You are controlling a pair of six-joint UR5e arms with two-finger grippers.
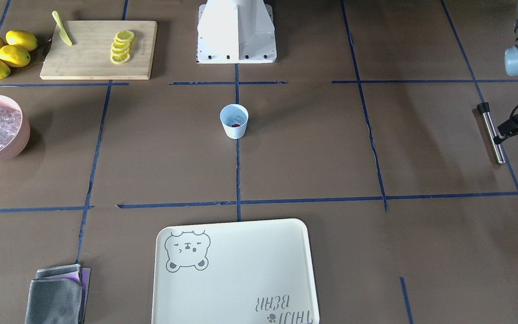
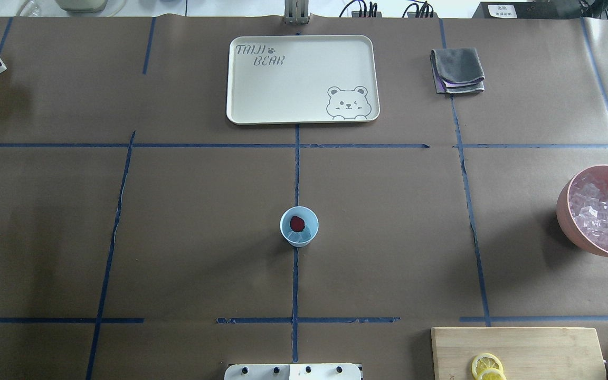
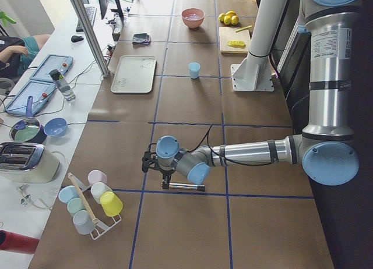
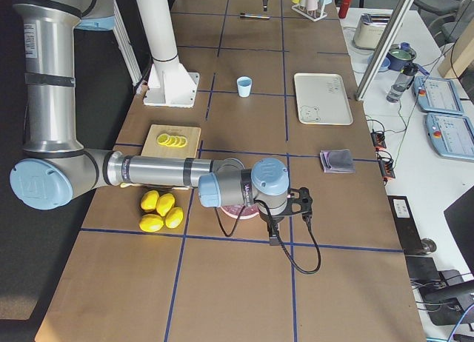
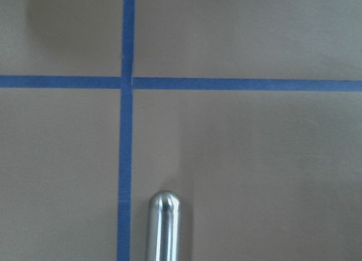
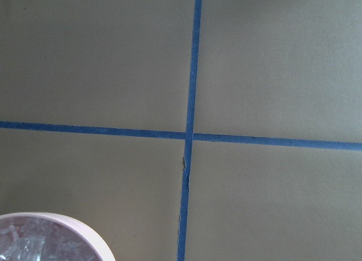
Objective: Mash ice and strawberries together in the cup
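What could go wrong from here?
The metal rod is round and lies flat on the table by the left gripper: a pinch might roll it away. The cup is small and stands free, held by nothing: pressing on the strawberry and ice could tip it.

Table (image 2: 188, 237) brown paper, blue tape grid (image 2: 296, 169). Cup (image 1: 234, 129) white outside, pale blue inside — strawberry (image 2: 297, 223) dark red, ice (image 2: 304, 236) clear. Bowl (image 1: 16, 144) pink. Lemons (image 1: 14, 55) yellow; board (image 1: 92, 58) pale wood; knife (image 1: 62, 29) yellow-green. Tray (image 2: 293, 84) cream, grey bear outline (image 2: 347, 103) and lettering. Cloths (image 2: 457, 66) grey, purple layer between. Rod (image 1: 495, 139) silver, black tip.
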